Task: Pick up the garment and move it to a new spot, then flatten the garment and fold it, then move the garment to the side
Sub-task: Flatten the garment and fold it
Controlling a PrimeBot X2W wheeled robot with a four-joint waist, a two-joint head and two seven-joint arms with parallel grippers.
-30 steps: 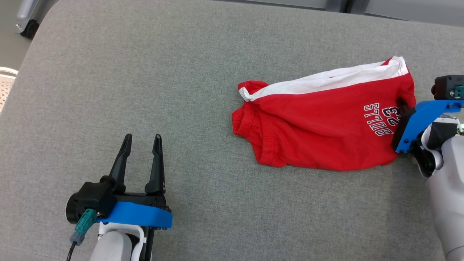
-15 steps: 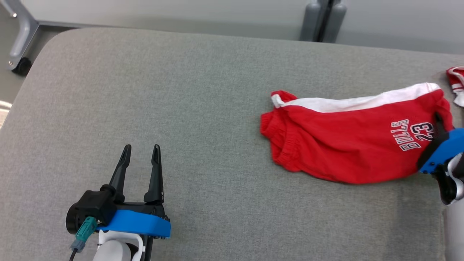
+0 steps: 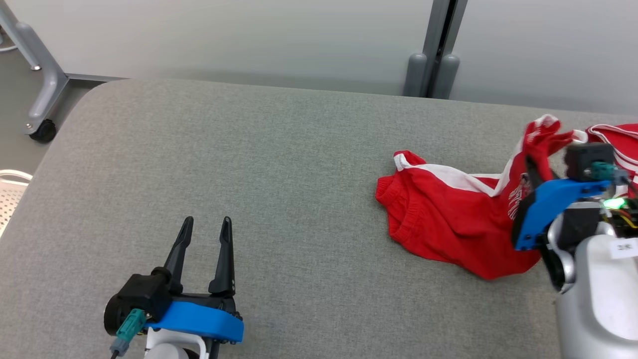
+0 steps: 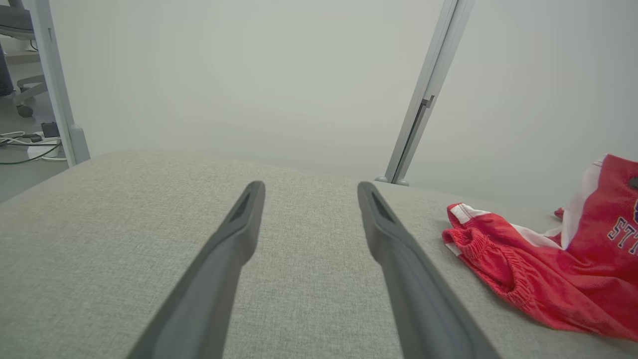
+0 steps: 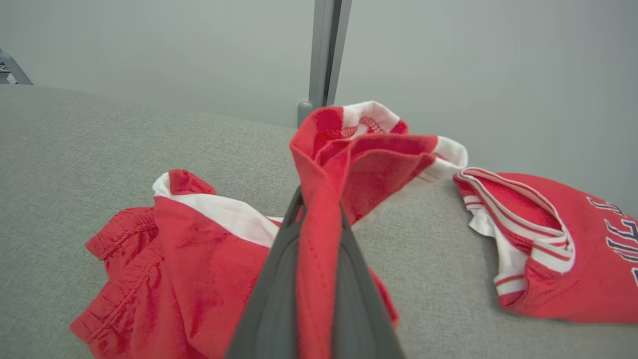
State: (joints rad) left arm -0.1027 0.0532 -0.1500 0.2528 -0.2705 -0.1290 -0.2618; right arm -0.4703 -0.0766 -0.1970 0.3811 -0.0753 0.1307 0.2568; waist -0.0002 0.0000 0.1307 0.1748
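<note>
The right gripper (image 3: pixel 534 172) is pinching 1 raised hem of the red-and-white cotton shorts (image 3: pixel 448 219) at the grey padded table's (image 3: pixel 249 149) right; that thin hold is looking liable to slip; the left gripper (image 3: pixel 205 225) is gaping empty.

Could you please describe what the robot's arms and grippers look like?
The left gripper and right gripper each have two long, dark, tapering fingers on a black base with a blue bracket and a teal plug. The right forearm is pale silver, with a white label and, at the wrist, a green light.
</note>
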